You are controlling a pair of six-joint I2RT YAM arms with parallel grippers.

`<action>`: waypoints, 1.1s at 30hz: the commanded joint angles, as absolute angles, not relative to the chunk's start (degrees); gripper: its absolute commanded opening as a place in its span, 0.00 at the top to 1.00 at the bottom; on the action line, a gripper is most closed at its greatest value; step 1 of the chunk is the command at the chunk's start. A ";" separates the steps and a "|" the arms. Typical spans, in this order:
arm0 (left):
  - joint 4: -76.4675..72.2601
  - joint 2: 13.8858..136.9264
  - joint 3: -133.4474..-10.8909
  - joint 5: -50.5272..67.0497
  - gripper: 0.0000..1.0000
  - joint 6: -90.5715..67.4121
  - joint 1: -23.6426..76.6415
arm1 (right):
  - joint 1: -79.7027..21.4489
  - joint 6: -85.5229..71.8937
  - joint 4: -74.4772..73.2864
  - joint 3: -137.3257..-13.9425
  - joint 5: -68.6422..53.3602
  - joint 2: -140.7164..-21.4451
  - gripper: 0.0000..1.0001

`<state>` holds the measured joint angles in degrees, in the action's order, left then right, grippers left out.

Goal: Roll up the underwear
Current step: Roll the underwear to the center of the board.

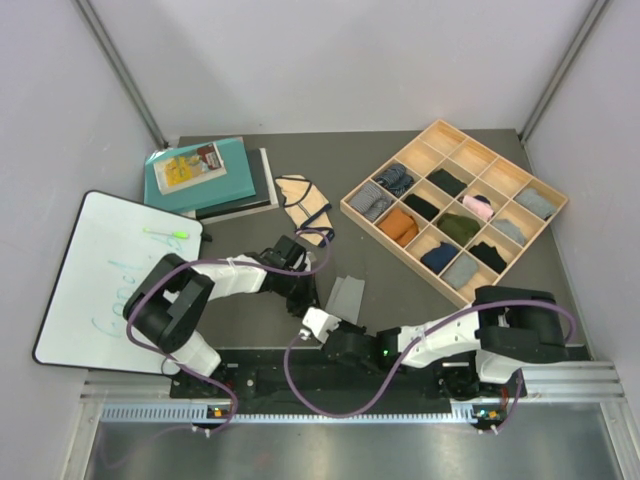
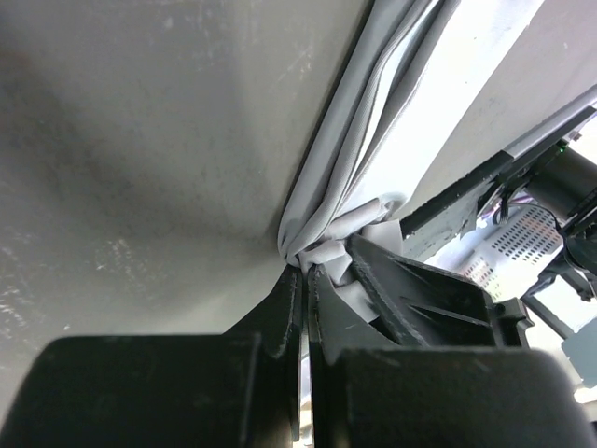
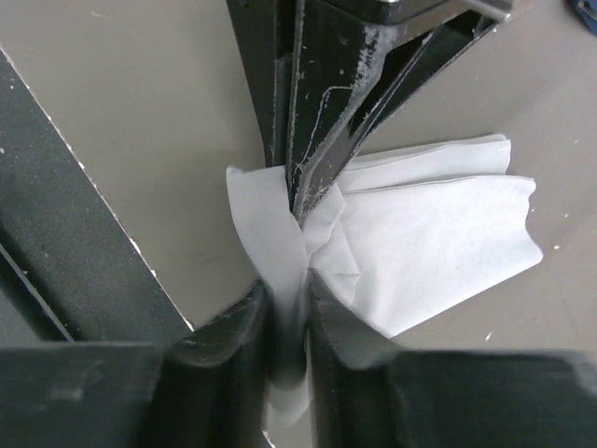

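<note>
We see the light-grey briefs (image 1: 347, 298) lying folded near the middle of the near edge of the table (image 1: 330, 150). Our left gripper (image 2: 306, 271) is pinched tight on a fold of them; our right gripper (image 3: 289, 303) nips the same cloth between narrow fingers, tip to tip with the left. The beige briefs (image 1: 305, 205) lie flat toward the far edge, beside stacked books (image 1: 215, 180).
</note>
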<state>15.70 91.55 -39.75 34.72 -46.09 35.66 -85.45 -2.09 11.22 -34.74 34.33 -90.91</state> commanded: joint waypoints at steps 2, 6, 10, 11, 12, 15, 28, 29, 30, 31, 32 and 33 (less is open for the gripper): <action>15.12 90.97 -39.99 36.91 1.00 -45.44 35.24 | -84.73 -2.64 10.99 -36.74 32.52 -91.06 0.99; 8.91 89.39 -38.15 38.58 0.84 -48.16 33.84 | -84.20 -3.25 9.06 -36.91 29.55 -88.52 1.00; 6.95 84.13 -35.34 33.94 0.48 -48.87 31.12 | -80.78 -4.57 7.04 -36.65 21.29 -84.65 1.00; 6.68 82.98 -34.98 32.97 0.44 -48.87 30.68 | -79.90 -5.01 6.42 -36.82 19.09 -84.20 1.00; 6.33 81.84 -34.55 32.35 0.43 -48.95 30.24 | -78.15 -5.27 5.72 -37.09 15.77 -83.85 1.00; 6.15 76.57 -33.40 26.56 0.42 -47.56 29.53 | -75.77 -5.27 3.61 -38.14 9.52 -82.71 1.00; -21.26 64.51 -19.96 24.96 0.44 -42.81 31.98 | -58.81 -7.91 2.90 -38.41 -19.50 -83.49 1.00; -22.75 64.86 -19.52 25.22 0.44 -42.54 32.43 | -58.19 -8.00 2.81 -38.50 -20.73 -84.02 1.00; -24.07 65.21 -19.16 25.66 0.44 -42.28 33.39 | -56.97 -8.00 2.73 -38.67 -22.40 -84.37 1.00; -26.61 65.91 -18.38 26.27 0.44 -41.75 33.75 | -56.43 -8.00 2.55 -39.02 -23.20 -85.51 1.00; -27.59 66.09 -18.02 26.54 0.44 -41.40 34.10 | -55.82 -8.17 2.64 -39.28 -24.33 -86.04 1.00; -28.29 66.35 -17.67 26.80 0.44 -41.05 34.71 | -54.33 -8.35 2.81 -39.46 -26.26 -86.57 1.00</action>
